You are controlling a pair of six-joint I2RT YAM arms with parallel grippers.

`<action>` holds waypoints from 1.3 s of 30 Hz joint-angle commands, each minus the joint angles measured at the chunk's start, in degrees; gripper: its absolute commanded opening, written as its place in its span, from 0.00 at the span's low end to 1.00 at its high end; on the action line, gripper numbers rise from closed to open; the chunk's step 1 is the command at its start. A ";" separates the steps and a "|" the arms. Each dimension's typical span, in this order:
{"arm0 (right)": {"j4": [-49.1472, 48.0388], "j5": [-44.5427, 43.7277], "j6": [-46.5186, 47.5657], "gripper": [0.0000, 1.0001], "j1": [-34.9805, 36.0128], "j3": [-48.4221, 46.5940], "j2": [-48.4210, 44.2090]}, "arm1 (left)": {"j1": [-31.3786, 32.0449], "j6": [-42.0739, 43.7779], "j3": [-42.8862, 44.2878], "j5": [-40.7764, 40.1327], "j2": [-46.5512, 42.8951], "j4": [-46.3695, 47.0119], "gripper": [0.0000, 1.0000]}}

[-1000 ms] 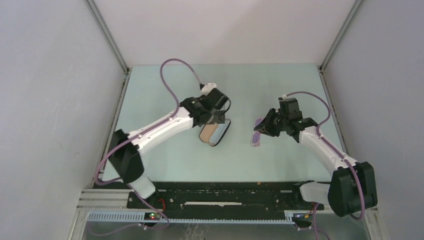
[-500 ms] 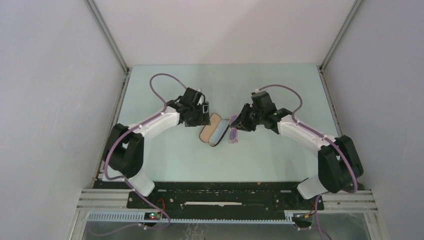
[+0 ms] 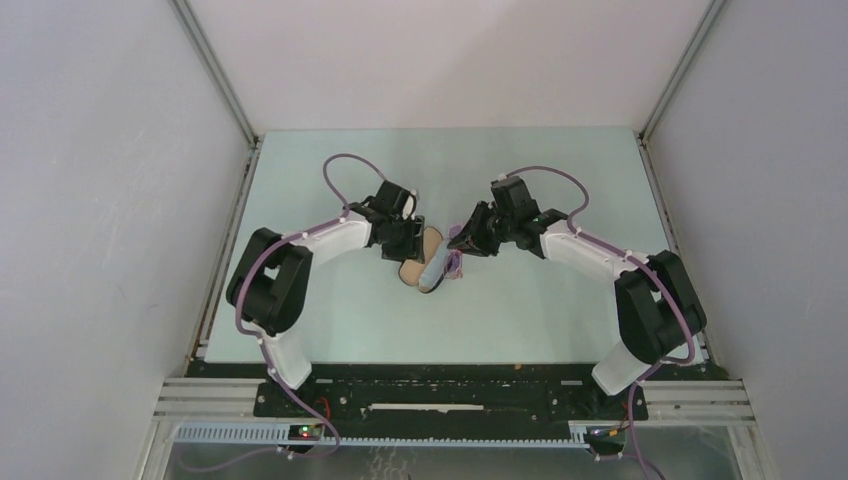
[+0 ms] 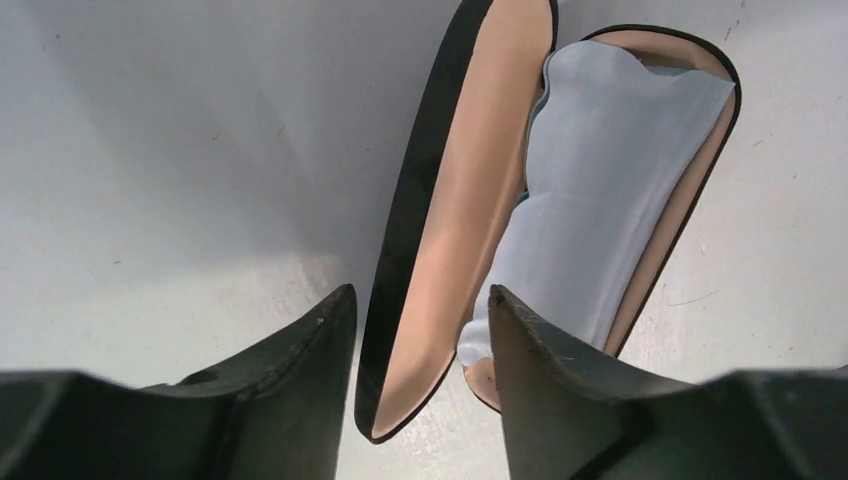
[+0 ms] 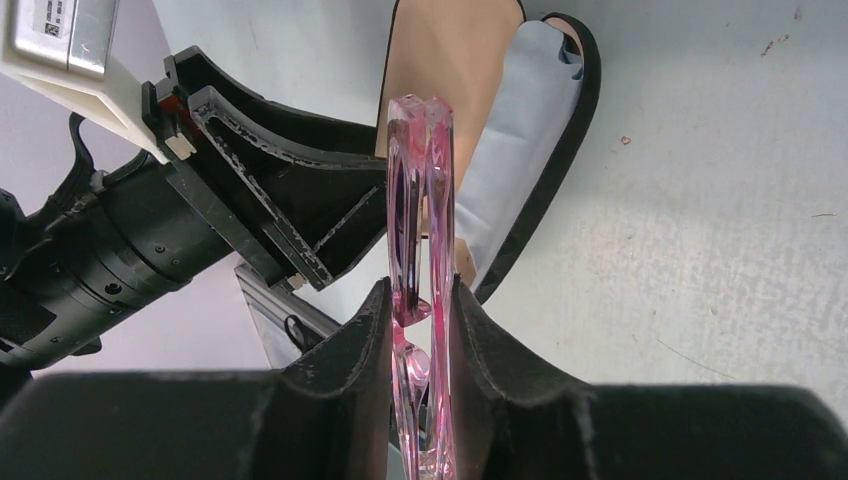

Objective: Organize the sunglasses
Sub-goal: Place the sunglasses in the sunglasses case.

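Mid-table (image 3: 540, 310), an open black case (image 3: 424, 272) with tan lining, lying lengthwise near to far; in its right half, a blue-grey cloth (image 4: 600, 180); on the left, the lid, lining bare. Left gripper (image 4: 420, 305) spread, one finger either side of one end of the lid, a narrow gap showing on both sides. Right gripper (image 5: 420, 295) pinching the sunglasses (image 5: 422, 190); folded, translucent pink frame, held edge-on between the two fingers; positioned just beside the right rim of the case, opposite the left gripper.
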State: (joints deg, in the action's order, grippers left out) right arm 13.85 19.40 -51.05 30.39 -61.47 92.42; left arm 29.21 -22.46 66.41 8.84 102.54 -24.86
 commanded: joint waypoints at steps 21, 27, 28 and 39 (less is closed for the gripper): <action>1.14 -2.50 2.32 0.29 -0.05 -2.41 0.64 | 10.41 -3.75 9.60 -21.54 -0.99 -9.56 0.00; 3.68 -7.31 4.14 0.28 1.16 -2.39 0.65 | 13.00 -13.53 15.05 -29.05 1.33 -19.03 0.00; 3.79 -8.12 4.58 0.29 1.53 -2.41 0.74 | 13.26 -15.05 15.75 -29.99 1.42 -20.06 0.00; 2.44 -12.23 6.61 0.29 3.65 -2.42 2.35 | 15.50 -20.47 19.16 -32.66 2.62 -26.35 0.00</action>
State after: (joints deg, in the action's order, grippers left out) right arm 17.85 8.86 -46.13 33.19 -61.58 93.86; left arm 43.88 -39.44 80.34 -20.53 104.14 -48.16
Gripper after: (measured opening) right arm 0.290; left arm 0.154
